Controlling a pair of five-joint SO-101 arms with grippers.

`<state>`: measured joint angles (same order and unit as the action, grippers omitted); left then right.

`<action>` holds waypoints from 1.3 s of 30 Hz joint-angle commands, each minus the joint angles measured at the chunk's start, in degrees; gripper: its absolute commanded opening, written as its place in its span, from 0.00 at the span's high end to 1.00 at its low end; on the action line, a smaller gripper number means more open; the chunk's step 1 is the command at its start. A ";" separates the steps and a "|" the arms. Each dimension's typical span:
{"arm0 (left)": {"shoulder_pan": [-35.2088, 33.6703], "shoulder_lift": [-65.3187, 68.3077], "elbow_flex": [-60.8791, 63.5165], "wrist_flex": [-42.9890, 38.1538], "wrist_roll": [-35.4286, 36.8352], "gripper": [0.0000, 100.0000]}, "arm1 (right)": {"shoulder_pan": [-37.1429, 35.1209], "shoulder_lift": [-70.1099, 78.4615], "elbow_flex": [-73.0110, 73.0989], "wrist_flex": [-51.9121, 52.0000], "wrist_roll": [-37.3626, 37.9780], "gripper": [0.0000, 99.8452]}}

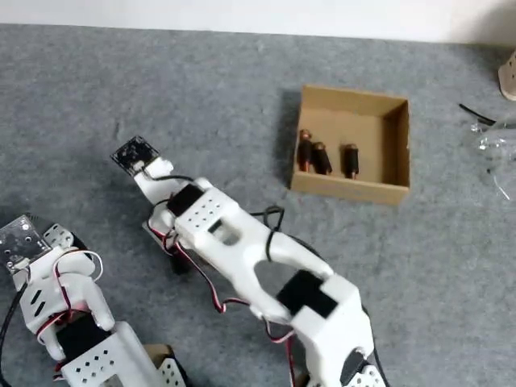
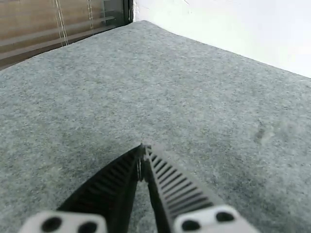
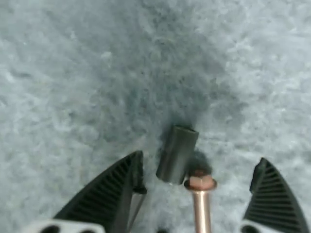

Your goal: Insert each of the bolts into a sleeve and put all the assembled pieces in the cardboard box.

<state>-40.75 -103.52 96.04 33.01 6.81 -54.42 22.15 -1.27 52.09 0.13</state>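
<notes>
A short dark sleeve point(image 3: 178, 154) lies on the grey felt between the spread fingers of my right gripper point(image 3: 199, 159), which is open just above it. A copper bolt point(image 3: 200, 199) lies beside the sleeve, its hex head close to the sleeve's nearer end and not inside it. The right arm point(image 1: 234, 238) stretches over the table's middle left. My left gripper point(image 2: 144, 148) is shut on nothing over bare felt, at the front left. The cardboard box point(image 1: 349, 187) stands at the back right with three assembled pieces point(image 1: 321, 158) lying in it.
Clear safety glasses point(image 1: 490, 137) lie at the right edge, with a tan object point(image 1: 508, 76) behind them. The grey felt ends at a white wall point(image 2: 233, 24) along the back. Open felt lies between the right arm and the box.
</notes>
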 commanded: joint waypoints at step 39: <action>1.10 -0.84 1.10 -0.09 0.18 0.99 | 10.42 12.35 -13.14 5.05 -0.18 0.68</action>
<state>-40.75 -103.52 96.04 33.01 6.81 -45.19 34.55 -13.14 58.15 0.13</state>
